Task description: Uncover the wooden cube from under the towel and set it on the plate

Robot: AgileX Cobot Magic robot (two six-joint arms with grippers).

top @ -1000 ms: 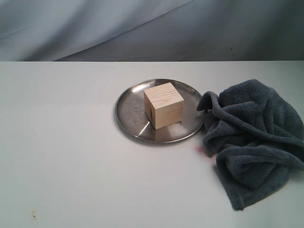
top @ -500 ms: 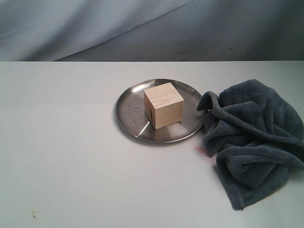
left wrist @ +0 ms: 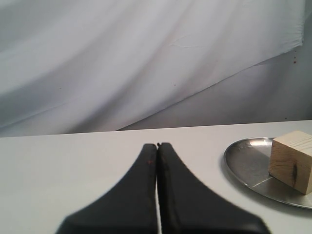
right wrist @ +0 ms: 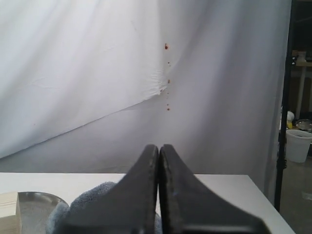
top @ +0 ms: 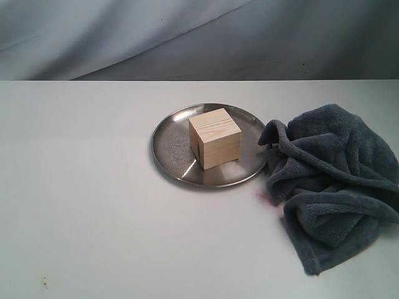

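Nothing is shifted since earlier frames. Pale wooden cube point(top: 215, 138) is set on round silver metal plate point(top: 167, 148), mid-scene. Crumpled grey-blue fleece towel point(top: 330, 180) is heaped right, against rim. Left gripper point(left wrist: 157, 146) and right gripper point(right wrist: 159, 147) are pressed closed, empty. Task is judged complete.

Place: this looked like a robot test bay in a lab or workshop, not a home.
Backdrop point(top: 187, 37): a creased pale cloth hung as a screen, dotted with small red specks point(right wrist: 166, 47).
Table point(top: 93, 237): a plain white top stood directly in front of the backdrop.
Beyond the backdrop's edge: a dark upright post point(right wrist: 284, 97), a white bin point(right wrist: 298, 145) on grey floor, and dim clutter too small to make out.
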